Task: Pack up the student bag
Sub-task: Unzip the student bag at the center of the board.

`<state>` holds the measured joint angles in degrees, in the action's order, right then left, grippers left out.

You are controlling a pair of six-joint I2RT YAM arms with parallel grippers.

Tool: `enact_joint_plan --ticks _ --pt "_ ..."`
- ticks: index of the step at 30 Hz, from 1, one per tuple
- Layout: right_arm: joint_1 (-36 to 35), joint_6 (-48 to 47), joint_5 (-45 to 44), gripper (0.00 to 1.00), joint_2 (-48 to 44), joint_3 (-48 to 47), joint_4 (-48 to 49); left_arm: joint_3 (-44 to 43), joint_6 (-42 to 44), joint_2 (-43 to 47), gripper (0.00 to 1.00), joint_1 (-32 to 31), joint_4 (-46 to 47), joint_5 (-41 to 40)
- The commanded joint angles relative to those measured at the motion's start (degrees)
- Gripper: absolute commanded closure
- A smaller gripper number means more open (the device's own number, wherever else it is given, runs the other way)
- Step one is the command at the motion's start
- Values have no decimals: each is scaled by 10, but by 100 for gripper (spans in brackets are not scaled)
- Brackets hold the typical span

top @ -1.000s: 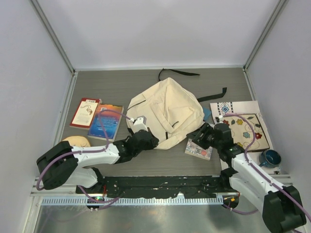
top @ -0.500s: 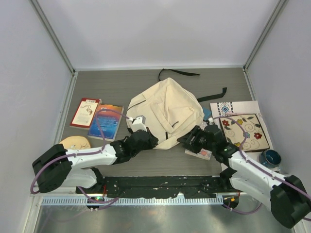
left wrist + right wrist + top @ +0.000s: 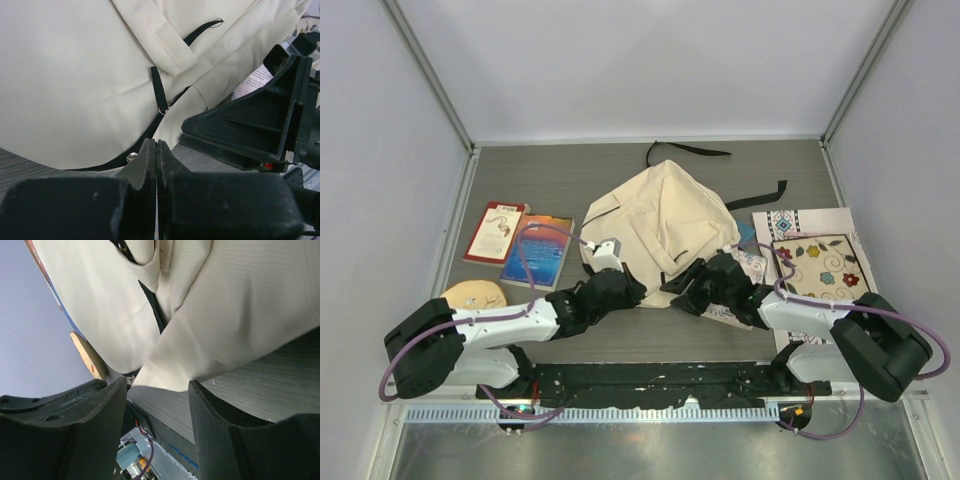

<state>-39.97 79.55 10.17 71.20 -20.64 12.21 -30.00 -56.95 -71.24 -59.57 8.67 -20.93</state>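
The student bag is a cream fabric backpack with black straps, lying flat mid-table. My left gripper is at its near-left edge. In the left wrist view its jaws are shut, tips at the black zipper line, with a small metal piece beside the left tip. My right gripper is at the bag's near edge, open. In the right wrist view its fingers stand either side of a hanging fabric corner without closing on it. It also shows in the left wrist view.
A red-and-white book and a blue book lie left of the bag, with a tan round object nearer. A flower-patterned board on a white patterned sheet lies right. A small booklet lies under my right arm.
My right arm has swung left, from over the small booklet to the bag's near edge, close to my left gripper. The left arm has barely moved.
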Motion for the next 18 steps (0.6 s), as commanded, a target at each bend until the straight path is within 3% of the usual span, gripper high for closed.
enact_joint_plan --ticks 1,8,11,12,15,18 --pt "-3 26 -27 42 26 -27 55 -15 18 22 100 -4 10 2" --pt "-4 32 -50 46 53 -24 77 -16 29 21 100 -4 16 18" --pt "-3 25 -45 56 63 -27 92 -9 23 19 100 -4 27 27" --pt "-3 25 -51 64 68 -27 90 -9 21 19 100 -4 27 30" --pt "-3 29 -67 78 68 -26 88 -4 11 20 100 -4 28 35" --pt "-3 26 -87 88 51 -32 57 -6 2 29 100 -4 13 47"
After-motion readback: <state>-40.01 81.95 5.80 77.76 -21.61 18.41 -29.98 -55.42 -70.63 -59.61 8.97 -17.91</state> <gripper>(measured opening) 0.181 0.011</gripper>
